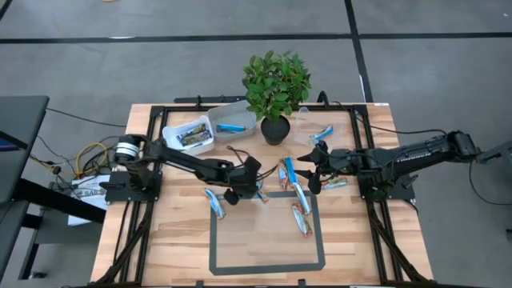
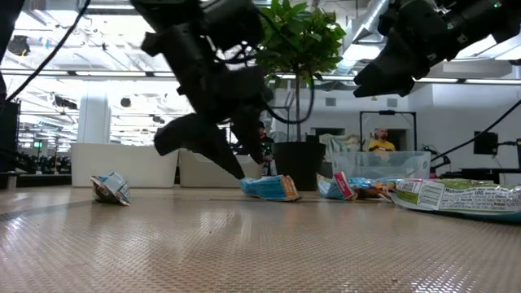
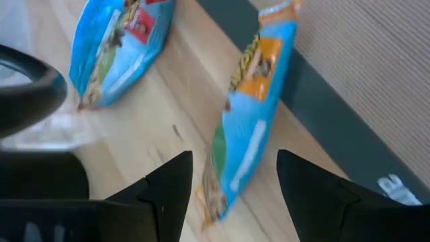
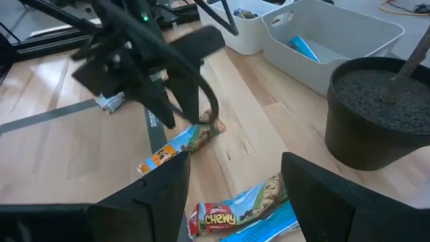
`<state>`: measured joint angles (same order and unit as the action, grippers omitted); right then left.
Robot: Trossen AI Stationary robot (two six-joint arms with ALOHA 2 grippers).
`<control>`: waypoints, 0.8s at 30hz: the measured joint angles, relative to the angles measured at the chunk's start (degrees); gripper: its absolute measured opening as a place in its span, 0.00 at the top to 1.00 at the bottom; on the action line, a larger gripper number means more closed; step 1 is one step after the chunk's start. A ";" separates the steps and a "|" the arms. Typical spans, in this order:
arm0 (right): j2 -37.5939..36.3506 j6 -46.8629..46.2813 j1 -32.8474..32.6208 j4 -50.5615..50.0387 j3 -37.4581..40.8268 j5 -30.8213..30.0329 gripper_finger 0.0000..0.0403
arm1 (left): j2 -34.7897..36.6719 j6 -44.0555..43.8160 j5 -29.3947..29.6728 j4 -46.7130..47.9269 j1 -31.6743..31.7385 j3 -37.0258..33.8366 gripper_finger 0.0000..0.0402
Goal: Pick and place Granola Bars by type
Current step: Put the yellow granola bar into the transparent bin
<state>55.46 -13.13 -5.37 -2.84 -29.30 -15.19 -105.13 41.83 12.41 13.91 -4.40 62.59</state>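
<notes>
My left gripper point(image 3: 235, 165) point(image 1: 242, 189) is open and points down at the table's middle. Its fingers stand on either side of a blue-and-orange granola bar point(image 3: 247, 128) point(image 4: 176, 149) that lies flat across the dark tape line, and I see no touch. A second blue bar point(image 3: 115, 48) lies beside it. My right gripper point(image 4: 232, 178) point(image 1: 314, 160) hangs open above a blue-and-white "Chewy" bar point(image 4: 243, 210). More bars lie scattered flat on the table point(image 1: 214, 202) point(image 1: 302, 218) point(image 1: 324, 134). One blue bar point(image 1: 230, 126) sits in a tub.
Two white tubs point(image 1: 190, 134) point(image 1: 234, 118) stand at the far side, left of a potted plant point(image 1: 276, 84) whose black pot point(image 4: 379, 114) is close to my right gripper. A dark tape rectangle point(image 1: 268, 264) marks the near middle of the wooden table point(image 1: 176, 240).
</notes>
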 joint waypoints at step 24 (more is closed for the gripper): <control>0.02 -0.52 0.00 0.02 0.00 0.04 0.44 | -8.51 -0.97 -3.03 4.58 -0.11 7.69 0.83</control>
<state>55.48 -13.64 -5.37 -2.82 -29.30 -15.15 -113.65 40.86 9.38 18.49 -4.51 70.28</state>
